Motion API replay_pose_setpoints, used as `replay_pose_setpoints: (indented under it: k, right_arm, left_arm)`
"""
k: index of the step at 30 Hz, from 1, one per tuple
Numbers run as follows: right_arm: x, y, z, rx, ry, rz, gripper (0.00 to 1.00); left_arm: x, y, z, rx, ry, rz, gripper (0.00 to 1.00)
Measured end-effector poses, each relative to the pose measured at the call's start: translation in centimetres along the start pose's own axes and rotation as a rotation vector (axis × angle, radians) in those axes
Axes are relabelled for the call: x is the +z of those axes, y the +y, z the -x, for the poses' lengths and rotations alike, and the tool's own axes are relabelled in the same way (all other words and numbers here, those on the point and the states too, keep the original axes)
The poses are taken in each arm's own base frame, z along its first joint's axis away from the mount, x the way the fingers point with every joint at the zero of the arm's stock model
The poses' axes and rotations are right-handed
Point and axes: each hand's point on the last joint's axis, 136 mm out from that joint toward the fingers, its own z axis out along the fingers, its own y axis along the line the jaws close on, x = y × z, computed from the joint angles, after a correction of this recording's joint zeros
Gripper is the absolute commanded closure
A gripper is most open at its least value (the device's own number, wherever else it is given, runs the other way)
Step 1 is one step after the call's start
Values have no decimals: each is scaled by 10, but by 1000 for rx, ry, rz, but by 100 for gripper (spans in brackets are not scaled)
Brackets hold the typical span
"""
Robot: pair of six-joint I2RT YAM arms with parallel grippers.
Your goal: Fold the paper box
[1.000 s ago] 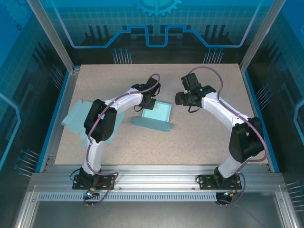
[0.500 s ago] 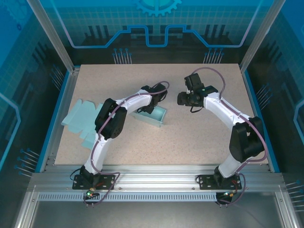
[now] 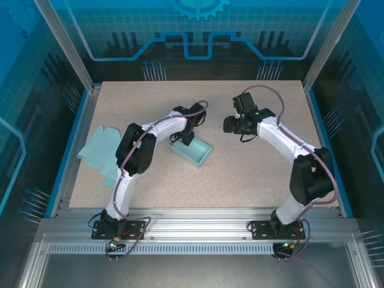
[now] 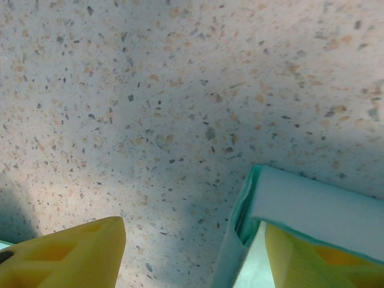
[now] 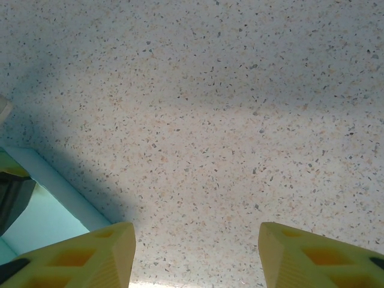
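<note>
Against half a second back, finds the paper box (image 3: 195, 153) shifted slightly and the left gripper (image 3: 183, 137) drawn a little leftward over its far left corner, no longer pinched shut.

From above: places the box near the middle of the table (image 3: 252, 180), open side up, slanting from far left to near right. Puts the right gripper (image 3: 228, 125) well apart from it, off to the far right, above bare tabletop. Shows flat paper blanks (image 3: 102, 150) lying by the left edge.

From the left wrist: catches the left gripper (image 4: 195, 234) with jaws spread wide, clamping nothing. Sets a corner of the box (image 4: 300, 210) between them, its wall standing just before the right finger (image 4: 312, 261); cannot tell whether touching. Leaves the left finger (image 4: 66, 255) apart from the box, over speckled table.

From the right wrist: shows the right gripper (image 5: 195, 237) well spread and empty, bare table between its yellow fingers (image 5: 72, 255). Glimpses an edge of the box (image 5: 48, 216) at lower left.
</note>
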Motion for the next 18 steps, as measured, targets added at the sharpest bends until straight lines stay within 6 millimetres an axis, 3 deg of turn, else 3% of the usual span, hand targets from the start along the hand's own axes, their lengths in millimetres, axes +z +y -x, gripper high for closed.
replay_pose_setpoints:
  k: [10,13,18]
  right_arm:
    - [4,15,-1,-29,15,83,43]
    - [10,21,-5,-51,35,111,42]
    - [24,30,-12,-89,84,154,41]
  left_arm:
    - [-37,-2,31,-17,-105,-84,11]
    - [-56,3,39,-34,-150,-96,1]
    - [-104,21,46,-93,-247,-107,1]
